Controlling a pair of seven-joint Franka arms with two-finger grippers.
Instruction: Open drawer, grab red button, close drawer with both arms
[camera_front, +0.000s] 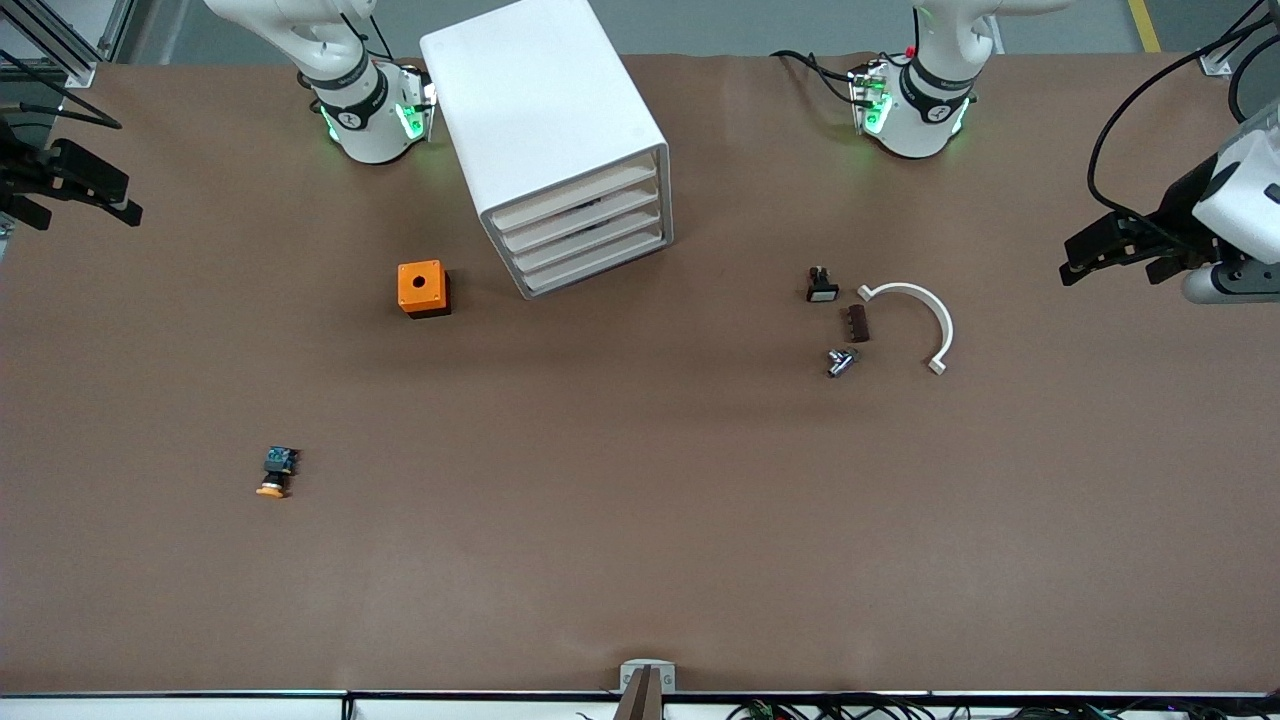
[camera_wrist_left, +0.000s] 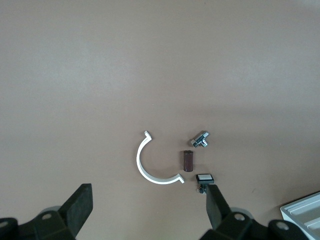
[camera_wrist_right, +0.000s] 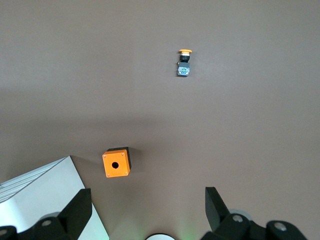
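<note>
My left fingers (camera_wrist_left: 80, 205) hang released and wide apart over the left arm's end of the bench (camera_front: 640, 520), with nothing between them. Under them lie a white curved clip (camera_wrist_left: 150, 167), a brown block (camera_wrist_left: 188, 160), a small metal fitting (camera_wrist_left: 202, 139) and a black switch with a white face (camera_wrist_left: 205, 180), all close together but apart.

My right fingers (camera_wrist_right: 79, 212) are spread just as wide and empty over the right arm's end. The white cabinet (camera_front: 545, 120) stands near the right arm's base, turned at an angle. Its four drawers (camera_front: 582, 228) are stacked and all pushed in. Just beside the cabinet, toward the right arm's end, sits an orange box with a hole (camera_front: 423, 288). An orange-capped button (camera_front: 276, 472) lies on its side, nearer the front camera. The red-capped button shows in none of my views, so I cannot tell where it is.
</note>
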